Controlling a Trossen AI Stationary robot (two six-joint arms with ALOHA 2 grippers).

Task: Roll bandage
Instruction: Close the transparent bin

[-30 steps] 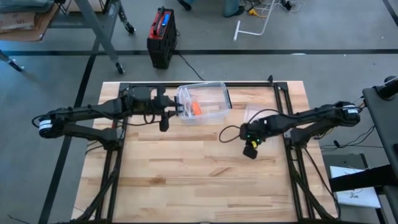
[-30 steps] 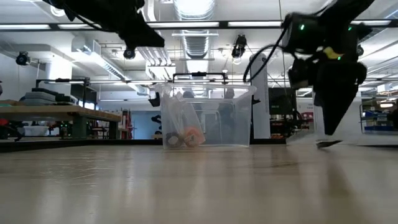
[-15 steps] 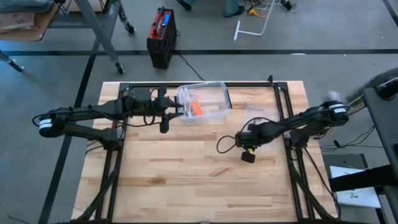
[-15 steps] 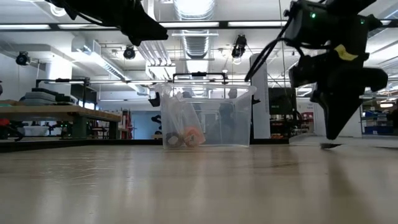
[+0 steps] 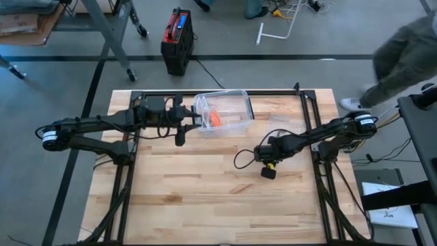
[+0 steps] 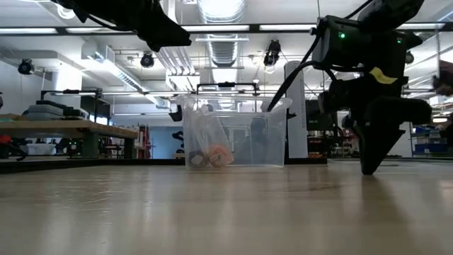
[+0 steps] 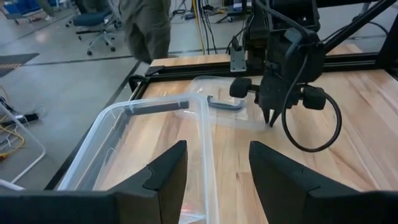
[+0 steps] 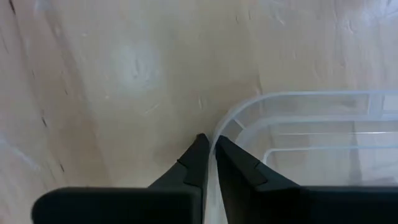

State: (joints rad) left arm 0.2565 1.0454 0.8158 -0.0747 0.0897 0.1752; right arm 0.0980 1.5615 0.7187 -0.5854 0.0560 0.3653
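Note:
A clear plastic box point(image 5: 225, 113) stands on its bottom at the table's far middle. An orange roll of bandage point(image 5: 214, 118) lies in its left end beside a dark roll point(image 6: 198, 160). My left gripper point(image 7: 214, 174) hovers open above the box's left end, with the box wall point(image 7: 205, 143) showing between its fingers, untouched. The box's clear lid point(image 7: 224, 118) lies on the wood to the right of the box. My right gripper point(image 8: 211, 152) points straight down at the lid's corner, its fingers nearly together. My right gripper pinches the lid's raised rim at a rounded corner point(image 8: 219, 127) between its two fingertips. The fingers come from above and point down. The lid lies flat on the table, and the fingertips point(image 6: 368, 168) reach down to the wood.
Black frame rails point(image 5: 311, 123) run along the table's far and side edges. Bare wood point(image 5: 205, 198) fills the near half. A person point(image 5: 403, 48) stands beyond the far right corner. A red and black case point(image 5: 177, 41) sits on the floor behind.
My right gripper has sunk to the table and shifted toward the left and near edges, bringing the lid's corner down onto the wood. A person has come into view at the far right.

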